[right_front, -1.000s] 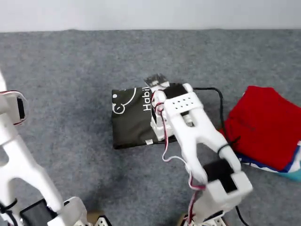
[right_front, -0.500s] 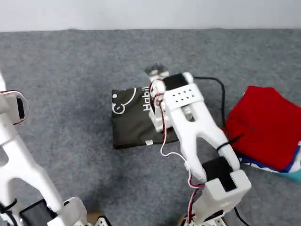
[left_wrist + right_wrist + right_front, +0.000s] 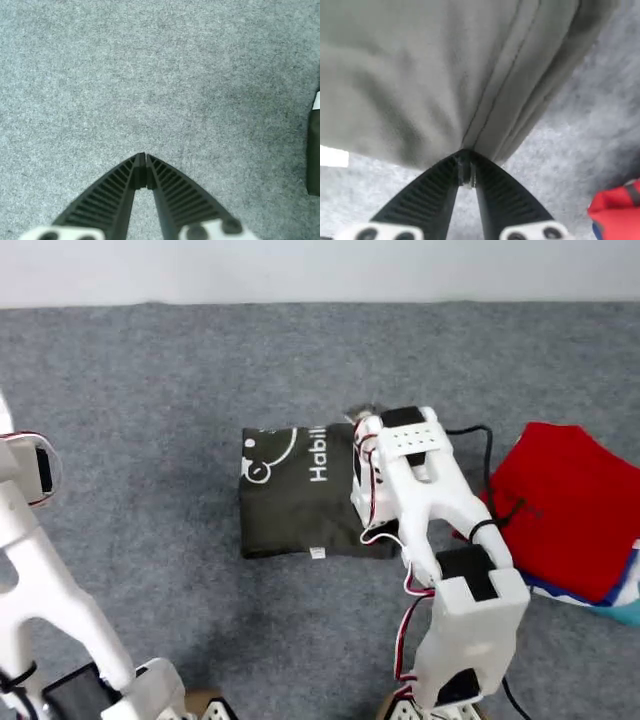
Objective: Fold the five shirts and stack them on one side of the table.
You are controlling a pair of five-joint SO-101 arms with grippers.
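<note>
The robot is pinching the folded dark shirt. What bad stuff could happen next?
1. The right pincer grips only the edge of the dark shirt, so a pull might slip it free or drag the neat fold open.
2. The red shirt pile lies close by, so a wide swing could bump it and mess up the stack.

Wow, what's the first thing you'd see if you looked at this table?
The red folded shirt jumps out first, bright on top of a pile at the right edge of the grey table. Next comes the dark folded shirt with white print in the middle of the table, its right edge pinched by the right gripper.
</note>
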